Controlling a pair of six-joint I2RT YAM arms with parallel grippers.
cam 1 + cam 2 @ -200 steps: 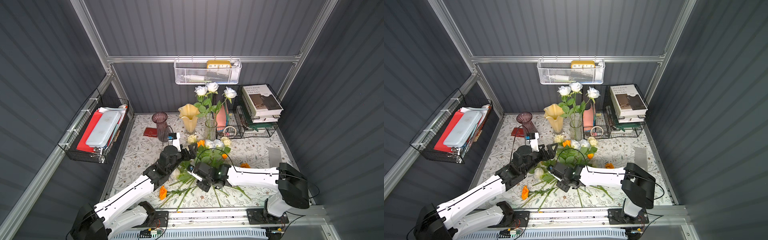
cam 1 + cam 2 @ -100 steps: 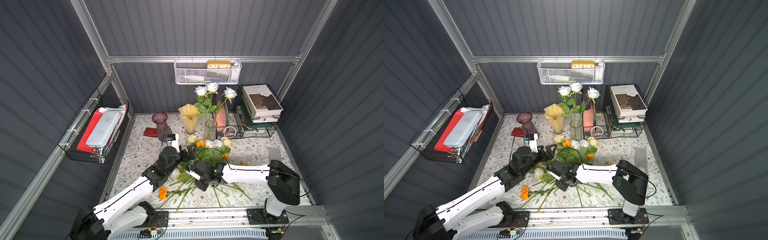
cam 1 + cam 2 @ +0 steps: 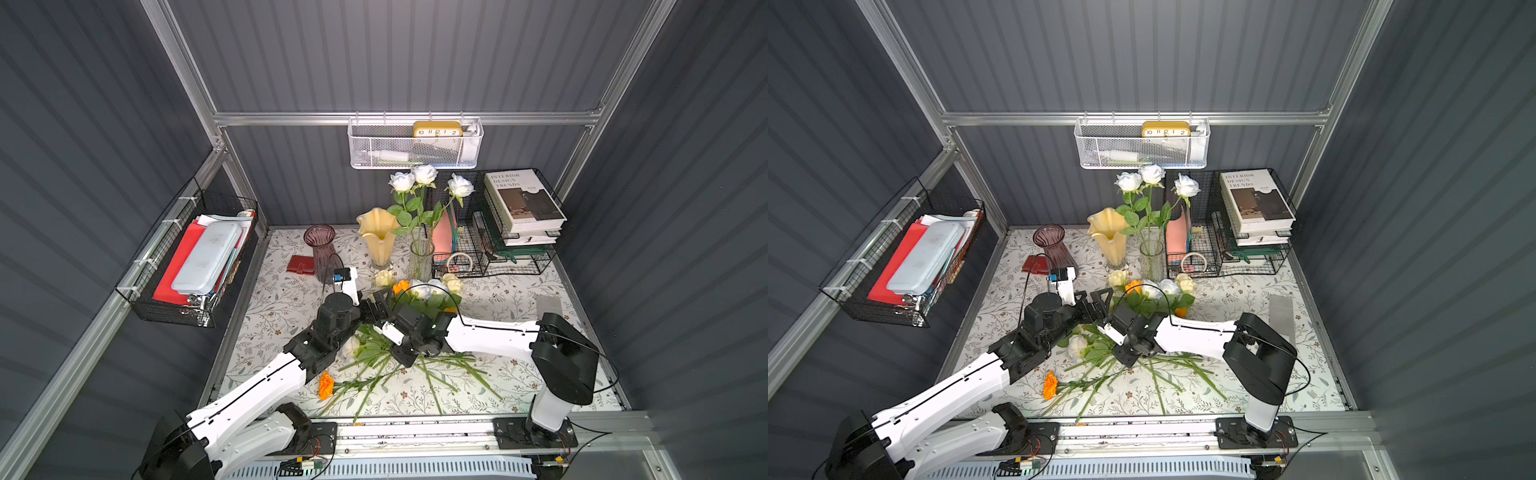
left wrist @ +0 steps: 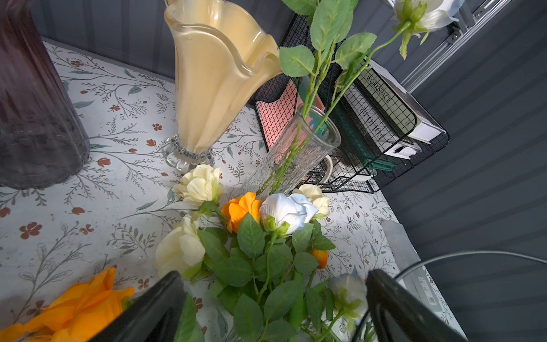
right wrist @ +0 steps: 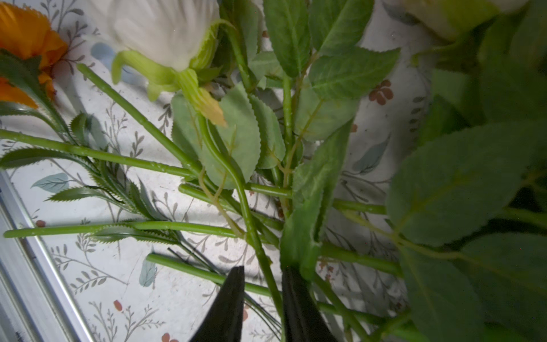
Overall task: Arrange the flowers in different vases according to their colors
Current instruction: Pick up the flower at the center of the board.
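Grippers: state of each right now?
Left gripper: open, holding nothing.
Right gripper: jaws narrowed astride a green stem; whether it grips cannot be told.

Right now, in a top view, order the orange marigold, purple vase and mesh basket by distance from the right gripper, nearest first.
From the right gripper:
1. orange marigold, table front
2. purple vase, back left
3. mesh basket, back wall
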